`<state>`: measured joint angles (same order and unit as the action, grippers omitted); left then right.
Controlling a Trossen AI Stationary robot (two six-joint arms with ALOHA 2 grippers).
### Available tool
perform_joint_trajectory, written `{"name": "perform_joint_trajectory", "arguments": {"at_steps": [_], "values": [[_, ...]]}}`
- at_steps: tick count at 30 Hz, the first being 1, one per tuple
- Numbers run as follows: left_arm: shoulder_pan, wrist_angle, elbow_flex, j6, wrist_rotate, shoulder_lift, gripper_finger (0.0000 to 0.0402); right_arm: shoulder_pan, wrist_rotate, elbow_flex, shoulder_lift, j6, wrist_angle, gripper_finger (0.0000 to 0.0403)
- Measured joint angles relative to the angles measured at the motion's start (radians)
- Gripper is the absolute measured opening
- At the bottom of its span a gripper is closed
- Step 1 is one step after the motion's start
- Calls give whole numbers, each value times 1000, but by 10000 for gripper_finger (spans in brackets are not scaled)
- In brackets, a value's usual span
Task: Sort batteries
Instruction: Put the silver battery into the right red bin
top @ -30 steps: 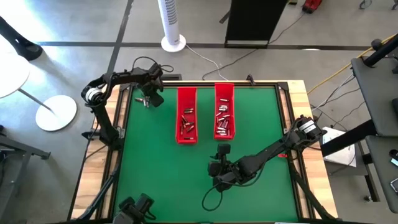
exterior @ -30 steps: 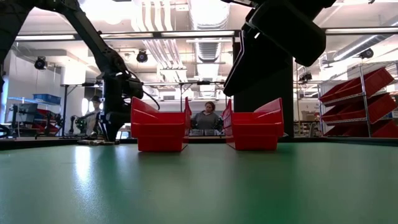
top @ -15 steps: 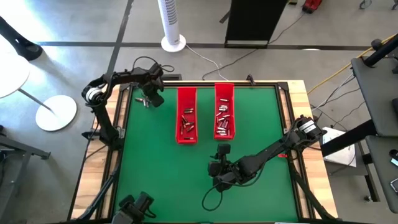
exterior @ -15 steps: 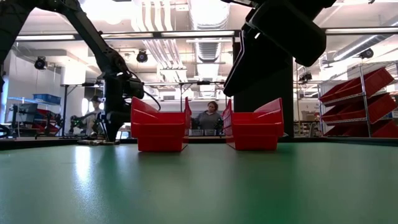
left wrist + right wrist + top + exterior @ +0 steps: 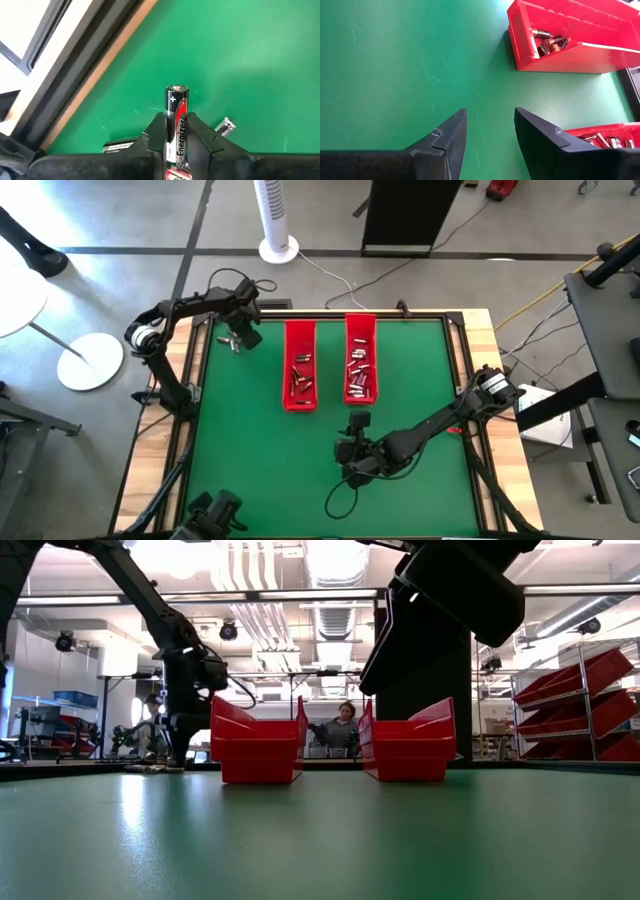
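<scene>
My left gripper hangs over the table's far left corner, shut on one silver, red and black battery. At least three loose batteries lie flat on the green mat under it. Two long red trays stand side by side at the far middle. The left tray holds darker batteries and the right tray holds silvery ones. My right gripper hovers open over the mat near the trays' front ends, with nothing between its fingers. My left gripper pinches the battery's body between its two fingers, which point steeply down from above. The battery lies at a slant between the fingers. Its plus end sticks out past the fingertips, turned up towards the wrist camera, and it is off the mat.
The table's raised dark and wooden frame runs close beside my left gripper. Bare green mat stretches from the trays to the near edge. A person sits behind the table between the trays, seen in the low view.
My left gripper has gone a little way up from the mat at the far left corner, still pointing down. My right gripper has kept still.
</scene>
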<state>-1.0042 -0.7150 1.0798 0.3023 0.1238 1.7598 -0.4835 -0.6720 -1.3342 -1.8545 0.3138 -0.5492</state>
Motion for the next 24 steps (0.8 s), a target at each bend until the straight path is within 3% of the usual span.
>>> {"name": "perform_joint_trajectory", "arguments": {"at_steps": [6,12,24], "values": [[1,-7,0,-20,-18,-46,24,0,0,0,0,0,0,150],[17,-15,1,-33,-129,-128,24,0,0,0,0,-13,0,149],[153,-98,3,-54,-230,-407,24,0,-6,0,0,-46,7,170]]}}
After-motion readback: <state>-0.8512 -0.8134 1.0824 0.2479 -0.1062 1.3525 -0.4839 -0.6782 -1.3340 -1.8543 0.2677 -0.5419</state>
